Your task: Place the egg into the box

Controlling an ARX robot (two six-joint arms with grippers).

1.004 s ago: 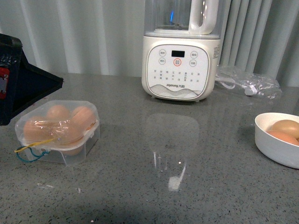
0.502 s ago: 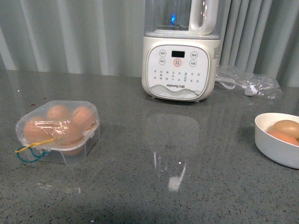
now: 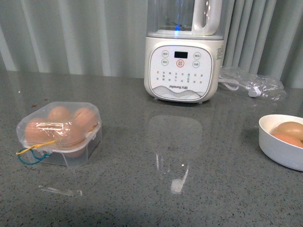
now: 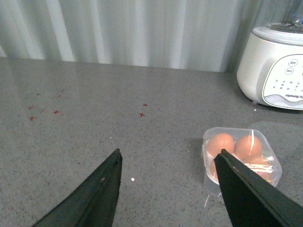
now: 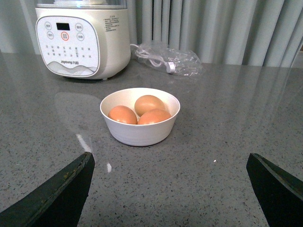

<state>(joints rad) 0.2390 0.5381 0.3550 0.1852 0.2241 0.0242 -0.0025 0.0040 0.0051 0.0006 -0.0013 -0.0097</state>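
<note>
The clear plastic box [image 3: 59,135] sits on the grey counter at the left with its lid shut over several orange-brown eggs; yellow and blue bands hang at its front. It also shows in the left wrist view [image 4: 241,161]. My left gripper [image 4: 168,158] is open and empty, above the counter beside the box; one finger [image 4: 246,189] overlaps the box's edge. Three more eggs [image 5: 139,112] lie in a round white bowl [image 5: 140,132]. My right gripper [image 5: 170,163] is open wide and empty, short of the bowl. Neither gripper shows in the front view.
A white blender machine [image 3: 183,56] stands at the back middle of the counter. A clear plastic bag with a cable [image 3: 253,84] lies to its right. The white bowl [image 3: 279,149] is at the right edge. Grey curtains hang behind.
Two seconds ago my left arm showed at the left edge of the front view, beside the box; it has since left that view. The box, bowl and eggs have not moved.
</note>
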